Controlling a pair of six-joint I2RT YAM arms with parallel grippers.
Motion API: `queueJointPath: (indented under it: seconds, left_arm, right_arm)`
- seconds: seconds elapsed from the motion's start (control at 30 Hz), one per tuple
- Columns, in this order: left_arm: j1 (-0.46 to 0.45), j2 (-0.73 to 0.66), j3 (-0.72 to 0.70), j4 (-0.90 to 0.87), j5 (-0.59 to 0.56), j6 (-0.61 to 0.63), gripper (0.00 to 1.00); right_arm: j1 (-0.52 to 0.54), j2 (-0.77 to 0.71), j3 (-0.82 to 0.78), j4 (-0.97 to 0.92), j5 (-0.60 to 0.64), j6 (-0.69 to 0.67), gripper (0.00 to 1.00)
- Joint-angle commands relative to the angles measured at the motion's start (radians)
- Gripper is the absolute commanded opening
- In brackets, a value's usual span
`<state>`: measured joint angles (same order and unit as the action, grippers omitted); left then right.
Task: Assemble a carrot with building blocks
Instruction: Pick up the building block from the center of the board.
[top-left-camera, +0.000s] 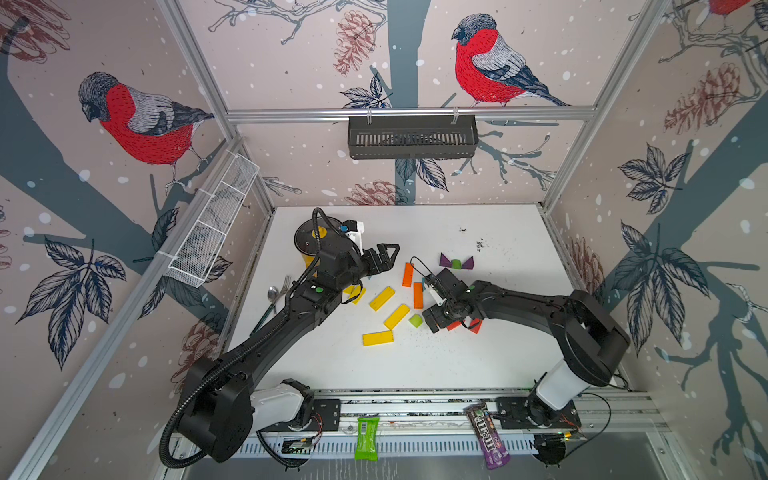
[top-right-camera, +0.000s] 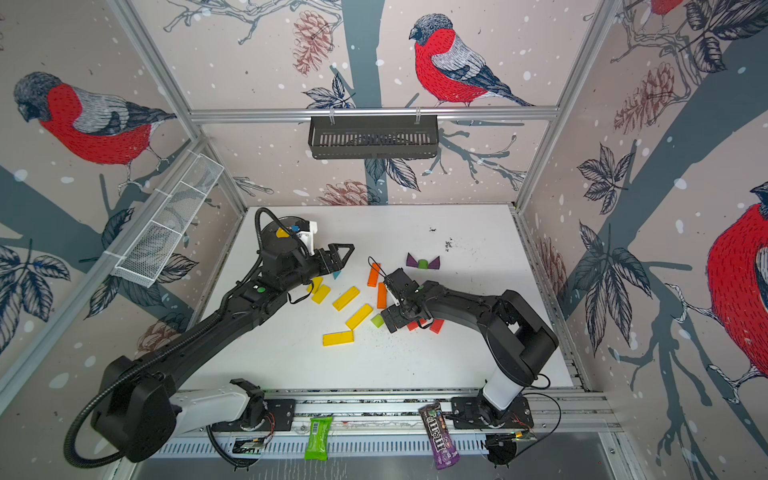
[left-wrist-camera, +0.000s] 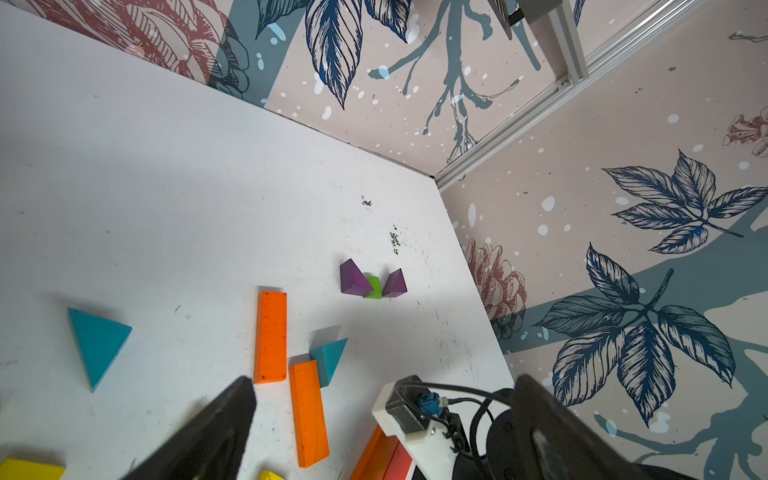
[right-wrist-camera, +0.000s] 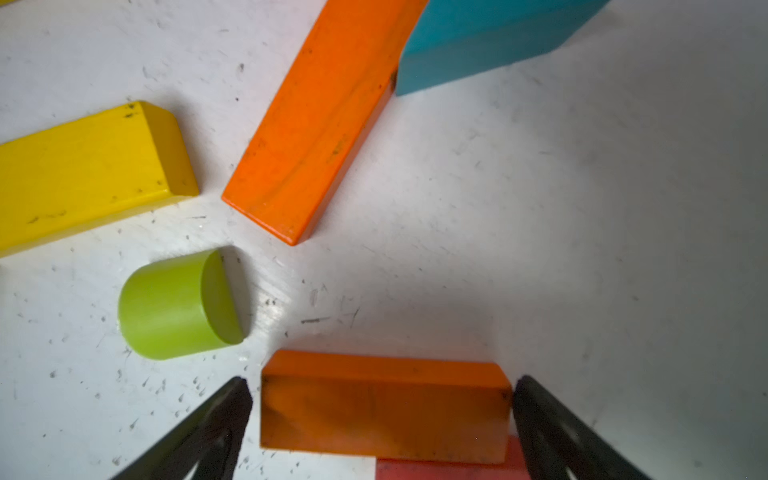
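Observation:
Building blocks lie scattered mid-table: several yellow blocks (top-left-camera: 382, 298), two orange bars (top-left-camera: 408, 274), a lime piece (top-left-camera: 415, 320), red blocks (top-left-camera: 476, 326), and two purple triangles flanking a green piece (top-left-camera: 456, 262). Two teal triangles (left-wrist-camera: 97, 343) show in the left wrist view. My right gripper (right-wrist-camera: 382, 388) is low over the table and open. A short orange block (right-wrist-camera: 382, 407) sits between its fingers, resting partly on a red block (right-wrist-camera: 449, 469), with a sliver of gap on one side. My left gripper (top-left-camera: 386, 255) hovers open and empty beside the orange bars.
A yellow pot with a dark lid (top-left-camera: 307, 243) stands behind the left arm. A spoon and fork (top-left-camera: 276, 293) lie at the table's left edge. A white wire basket (top-left-camera: 212, 224) and a black basket (top-left-camera: 411, 137) hang on the walls. Candy packs (top-left-camera: 367, 438) sit on the front rail.

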<state>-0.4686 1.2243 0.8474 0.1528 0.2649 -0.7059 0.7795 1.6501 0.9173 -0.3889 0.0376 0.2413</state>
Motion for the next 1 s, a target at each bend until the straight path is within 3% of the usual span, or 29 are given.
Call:
queueJointPath:
  seconds: [0.0, 0.33, 0.73, 0.97]
  left_arm:
    - [0.001, -0.002, 0.005, 0.050, 0.020, -0.008, 0.96]
    - [0.001, -0.008, 0.006, 0.053, 0.031, -0.013, 0.96]
    - [0.001, -0.013, 0.007, 0.050, 0.022, -0.008, 0.96]
    - [0.001, -0.017, 0.005, 0.055, 0.028, -0.011, 0.96]
  right_arm:
    - [0.012, 0.007, -0.005, 0.010, 0.015, 0.035, 0.99]
    - [0.016, 0.028, -0.020, 0.018, 0.069, 0.088, 1.00]
    - [0.008, -0.029, -0.020, 0.022, 0.113, 0.124, 0.90]
    - [-0.114, -0.058, 0.014, 0.052, 0.136, 0.144, 0.90]
